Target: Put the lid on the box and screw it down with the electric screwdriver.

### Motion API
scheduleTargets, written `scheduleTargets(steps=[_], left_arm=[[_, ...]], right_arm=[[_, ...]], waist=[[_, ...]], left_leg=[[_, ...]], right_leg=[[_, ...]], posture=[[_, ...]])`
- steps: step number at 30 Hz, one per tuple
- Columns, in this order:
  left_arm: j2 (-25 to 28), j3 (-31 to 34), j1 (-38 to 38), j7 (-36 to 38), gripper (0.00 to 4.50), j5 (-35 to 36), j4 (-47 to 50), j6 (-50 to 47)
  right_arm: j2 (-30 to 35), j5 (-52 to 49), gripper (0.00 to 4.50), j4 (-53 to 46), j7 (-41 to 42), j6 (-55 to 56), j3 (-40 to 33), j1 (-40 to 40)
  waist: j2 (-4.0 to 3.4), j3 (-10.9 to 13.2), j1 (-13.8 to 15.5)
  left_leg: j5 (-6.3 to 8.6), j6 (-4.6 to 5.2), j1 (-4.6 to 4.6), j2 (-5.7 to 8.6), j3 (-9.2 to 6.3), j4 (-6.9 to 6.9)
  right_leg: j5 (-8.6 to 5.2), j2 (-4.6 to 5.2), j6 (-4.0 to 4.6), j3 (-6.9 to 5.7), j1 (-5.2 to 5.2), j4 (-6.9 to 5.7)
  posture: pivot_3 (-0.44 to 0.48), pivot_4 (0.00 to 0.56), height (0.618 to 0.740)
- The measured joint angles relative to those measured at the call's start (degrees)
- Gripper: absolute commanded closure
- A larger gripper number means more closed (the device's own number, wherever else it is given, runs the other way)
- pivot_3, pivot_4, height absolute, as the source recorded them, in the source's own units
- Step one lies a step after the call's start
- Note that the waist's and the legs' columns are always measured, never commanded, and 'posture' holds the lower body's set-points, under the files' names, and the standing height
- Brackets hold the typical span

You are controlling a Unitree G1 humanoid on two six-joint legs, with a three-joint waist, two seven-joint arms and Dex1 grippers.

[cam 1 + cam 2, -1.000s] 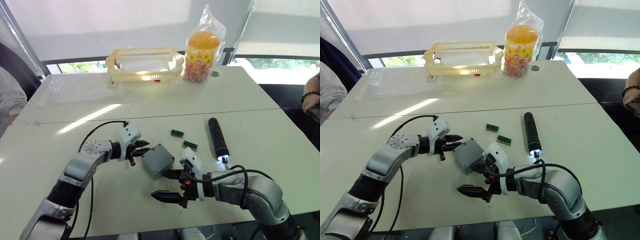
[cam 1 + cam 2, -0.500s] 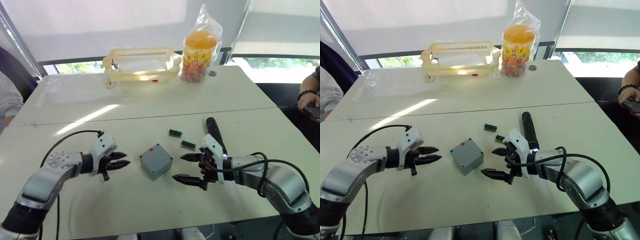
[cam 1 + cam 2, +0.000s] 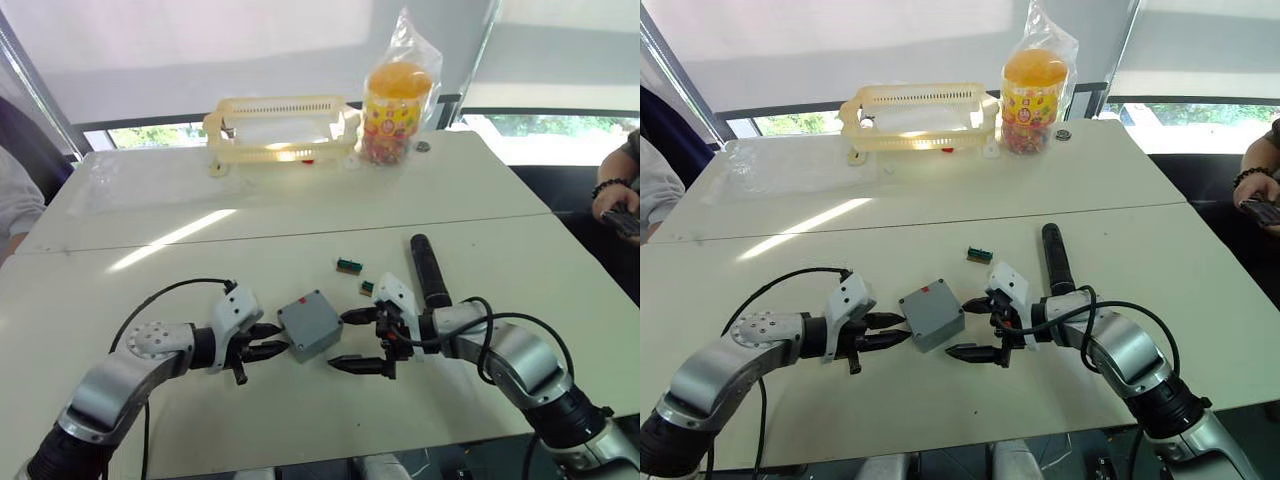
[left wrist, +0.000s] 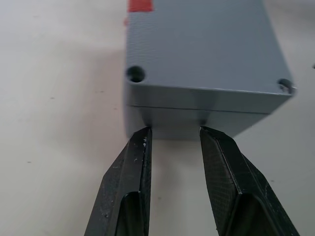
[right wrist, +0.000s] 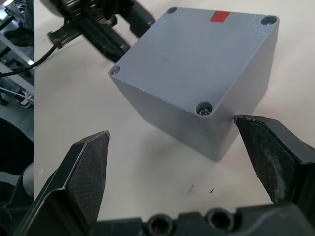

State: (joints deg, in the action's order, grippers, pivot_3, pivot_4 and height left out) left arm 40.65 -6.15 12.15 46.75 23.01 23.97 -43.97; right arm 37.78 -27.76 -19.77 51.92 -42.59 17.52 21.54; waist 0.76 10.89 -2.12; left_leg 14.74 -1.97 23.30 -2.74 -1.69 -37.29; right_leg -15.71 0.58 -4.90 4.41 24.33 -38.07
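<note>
The small square grey-blue plastic box (image 5: 206, 73) had a matt, finely pebbled finish. The black gripper fingers (image 5: 88, 172) bore cross-hatched, rubber-like pads. The cream tabletop (image 3: 300, 420) was smooth and matt. At upper centre, the yellow slotted basket (image 3: 280, 125) looked like glossy plastic, and the clear bag (image 3: 405, 80) was shiny film.

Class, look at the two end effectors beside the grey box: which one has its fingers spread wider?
The right end effector: its fingers gape wide on the box's right side, while the left end effector shows only a narrow gap.
</note>
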Motion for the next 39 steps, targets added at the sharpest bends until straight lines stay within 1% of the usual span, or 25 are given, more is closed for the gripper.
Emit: scheduleTargets(steps=[3,8,13,22,24,26,28,31,33,36,39], left_arm=[[-0.7,0.1,1.3,-0.9,2.98,-0.9,-1.7,0.6],[-1.0,0.0,1.9,-1.2,2.98,-1.3,-1.9,0.7],[-1.0,0.0,1.9,-0.6,2.98,-1.3,-1.9,0.7],[-0.4,-0.2,1.9,0.7,2.98,-1.3,-2.7,2.1],[1.1,0.3,1.9,1.9,2.98,-0.8,-2.7,2.0],[4.4,3.2,2.1,4.0,2.98,1.3,-2.6,1.2],[5.5,5.6,3.4,5.1,2.98,3.0,-2.4,0.2],[6.8,8.8,6.1,7.4,2.98,8.2,-0.6,-2.7],[7.1,9.8,6.8,7.9,2.98,9.9,-0.1,-3.6],[7.6,10.0,9.1,7.9,2.98,12.4,0.1,-5.8],[7.9,9.9,10.3,7.6,2.98,12.8,1.5,-6.1]], right_arm=[[-0.1,-0.1,0.06,-2.7,-1.1,-1.8,0.0,-2.3],[-1.7,-0.7,0.06,-5.9,-4.3,-5.1,-1.1,-4.6],[-2.0,-0.6,0.06,-6.5,-5.5,-5.7,-1.3,-5.1],[-1.2,-0.7,0.06,-6.8,-5.1,-5.7,-1.5,-5.0],[0.4,-1.3,0.06,-7.2,-4.2,-5.7,-3.4,-5.0],[2.3,-4.3,0.06,-7.1,-3.3,-6.2,-10.1,-3.9],[2.5,-7.3,0.06,-6.7,-2.7,-7.4,-14.5,-1.3],[2.8,-10.0,0.06,-1.0,-1.3,-8.3,-18.6,4.9],[2.7,-9.7,0.06,1.7,-1.0,-7.7,-18.8,6.3],[1.2,-3.8,0.06,11.8,-0.9,-1.8,-15.3,10.8],[-1.1,1.6,0.06,18.9,-1.2,3.5,-11.7,13.0]], waist=[[0.0,0.0,0.0],[0.01,0.0,-0.1],[0.0,0.0,-0.1],[0.0,0.0,-0.1],[0.01,0.0,-0.1],[0.02,0.0,-0.1],[0.02,0.0,-0.1],[0.02,0.0,-0.3],[0.02,0.0,-0.3],[0.02,0.0,-0.4],[0.0,0.0,-0.5]], left_leg=[[0.0,0.0,0.01,0.0,0.0,-0.01],[0.0,0.0,0.0,0.0,-0.01,0.0],[0.0,0.0,0.0,0.0,0.0,-0.01],[0.0,0.0,0.01,0.01,0.0,-0.01],[0.0,0.0,0.01,0.01,0.0,-0.01],[0.0,0.0,0.0,0.01,0.01,-0.01],[0.0,0.0,-0.01,0.0,0.0,-0.01],[0.0,0.0,-0.01,0.01,0.02,0.0],[0.0,0.0,-0.01,0.01,0.01,0.01],[0.0,0.0,-0.01,0.01,0.02,0.0],[0.0,0.0,-0.01,0.0,0.03,0.02]], right_leg=[[0.0,0.01,0.0,0.01,0.0,0.0],[0.0,0.0,0.0,0.0,0.0,-0.01],[0.0,0.0,0.0,0.0,0.0,-0.01],[0.0,0.01,0.0,0.0,0.0,-0.01],[0.0,0.01,0.0,0.0,0.0,-0.01],[0.0,0.01,0.0,0.0,0.0,-0.02],[0.0,-0.01,0.0,0.0,0.0,-0.02],[0.0,0.01,0.0,0.0,0.0,-0.02],[0.0,0.0,0.0,-0.01,0.0,-0.02],[0.0,0.0,0.0,0.0,0.0,-0.02],[0.0,-0.01,0.0,0.01,0.02,-0.02]], posture=[[0.0,0.15,0.74],[0.0,0.15,0.74],[0.0,0.15,0.74],[0.0,0.15,0.74],[0.0,0.15,0.74],[0.0,0.15,0.74],[0.0,0.15,0.74],[0.0,0.15,0.74],[0.0,0.15,0.74],[0.0,0.15,0.74],[0.0,0.15,0.74]])
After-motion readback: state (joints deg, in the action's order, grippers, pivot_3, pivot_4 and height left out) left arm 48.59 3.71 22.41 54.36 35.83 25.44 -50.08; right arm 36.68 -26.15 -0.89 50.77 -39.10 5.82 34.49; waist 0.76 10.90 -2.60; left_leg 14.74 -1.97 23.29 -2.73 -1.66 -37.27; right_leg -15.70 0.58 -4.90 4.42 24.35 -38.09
